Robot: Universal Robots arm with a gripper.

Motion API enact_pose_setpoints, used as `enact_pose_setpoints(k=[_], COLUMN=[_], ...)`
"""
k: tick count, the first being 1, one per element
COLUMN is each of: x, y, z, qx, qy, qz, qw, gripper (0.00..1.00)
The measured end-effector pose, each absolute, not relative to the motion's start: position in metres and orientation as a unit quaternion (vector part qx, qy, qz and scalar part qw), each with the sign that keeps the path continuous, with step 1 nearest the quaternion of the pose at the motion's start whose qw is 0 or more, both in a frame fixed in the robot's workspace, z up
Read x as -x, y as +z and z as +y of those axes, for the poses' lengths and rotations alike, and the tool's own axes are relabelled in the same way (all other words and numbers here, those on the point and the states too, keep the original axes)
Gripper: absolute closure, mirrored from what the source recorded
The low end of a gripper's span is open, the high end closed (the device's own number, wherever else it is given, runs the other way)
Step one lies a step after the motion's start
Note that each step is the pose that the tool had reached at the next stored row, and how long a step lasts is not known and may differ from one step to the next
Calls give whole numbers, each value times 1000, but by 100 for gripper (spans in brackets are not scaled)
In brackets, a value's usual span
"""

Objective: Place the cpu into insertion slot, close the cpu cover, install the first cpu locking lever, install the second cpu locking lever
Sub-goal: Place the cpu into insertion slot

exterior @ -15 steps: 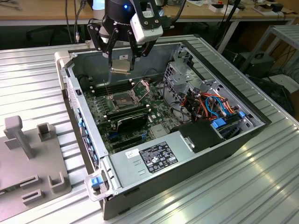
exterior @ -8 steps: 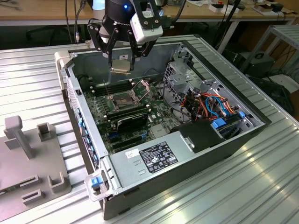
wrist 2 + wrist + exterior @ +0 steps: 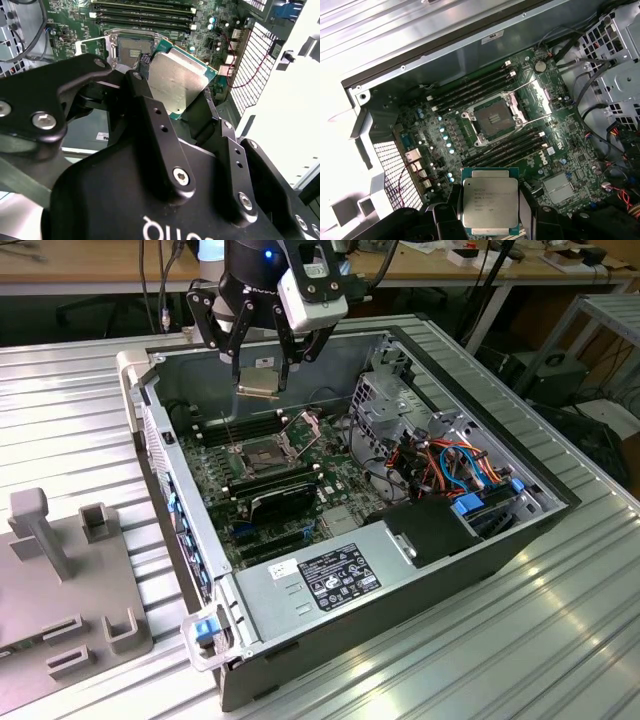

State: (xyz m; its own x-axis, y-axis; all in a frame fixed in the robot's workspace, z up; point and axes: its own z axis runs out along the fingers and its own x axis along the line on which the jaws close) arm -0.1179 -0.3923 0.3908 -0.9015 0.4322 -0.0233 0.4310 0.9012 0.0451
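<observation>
My gripper [image 3: 260,381] is shut on the cpu [image 3: 258,383], a flat square chip with a silver-grey top. It hangs above the open computer case, over the far part of the green motherboard [image 3: 300,490]. In both wrist views the cpu [image 3: 181,82] [image 3: 489,205] sits between two black fingers [image 3: 145,65], well clear of the board. The insertion slot [image 3: 258,453] [image 3: 493,119] [image 3: 131,50] lies open and bare below, a dark square with a silvery rim. The cpu cover [image 3: 304,431] stands tilted up at the slot's side. Thin wire levers [image 3: 536,119] stick out beside the slot.
Long black memory slots [image 3: 470,90] [image 3: 275,485] flank the socket on two sides. A metal drive cage [image 3: 385,400], coloured cables [image 3: 455,465] and a silver-grey power supply [image 3: 335,575] fill the case's right and near parts. A grey fixture [image 3: 70,570] stands on the ribbed table at the exterior view's left.
</observation>
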Motion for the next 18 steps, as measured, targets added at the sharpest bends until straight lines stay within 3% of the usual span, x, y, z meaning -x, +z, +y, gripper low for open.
enact_pose_setpoints(k=[18], x=[118], y=[390], z=[-392], qx=[-292], qy=[18], qz=[956], qw=[18], gripper=[45])
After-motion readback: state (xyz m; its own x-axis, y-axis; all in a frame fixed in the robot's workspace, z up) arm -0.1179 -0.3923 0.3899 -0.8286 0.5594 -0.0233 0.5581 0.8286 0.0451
